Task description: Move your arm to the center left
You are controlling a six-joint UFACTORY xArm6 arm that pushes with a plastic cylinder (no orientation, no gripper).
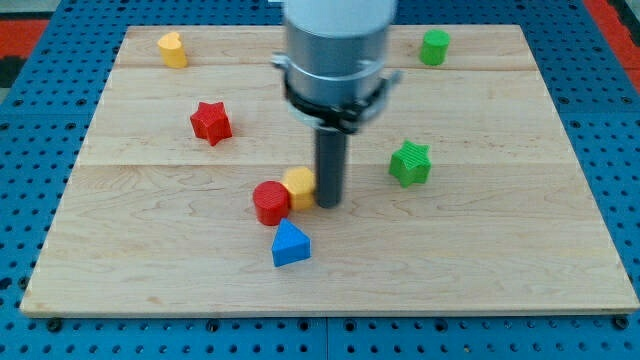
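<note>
My tip rests on the wooden board close to its middle, a little below centre. It is a bare rod with nothing to open or close, so it grips nothing; it only pushes. Right now it stands just beside the yellow block, which sits at its 9 o'clock, touching or nearly so; I cannot tell which. The red cylinder sits against the yellow block's far side, also at 9 o'clock from my tip. The blue triangle lies near, at about 7 o'clock.

Further out, the red star is at about 10 o'clock, the yellow heart-shaped block is well off toward 10 o'clock near the board's top left corner, the green star is at 2 o'clock, and the green cylinder is at about 1 o'clock near the top edge.

The goal is the centre left of the board, well away at my tip's 9 o'clock, below the red star. As I judge it, little or none of the travel is done. What is left is a long slide toward 9 o'clock. The yellow block and red cylinder stand straight in that line, so a direct slide would likely shove them along.
</note>
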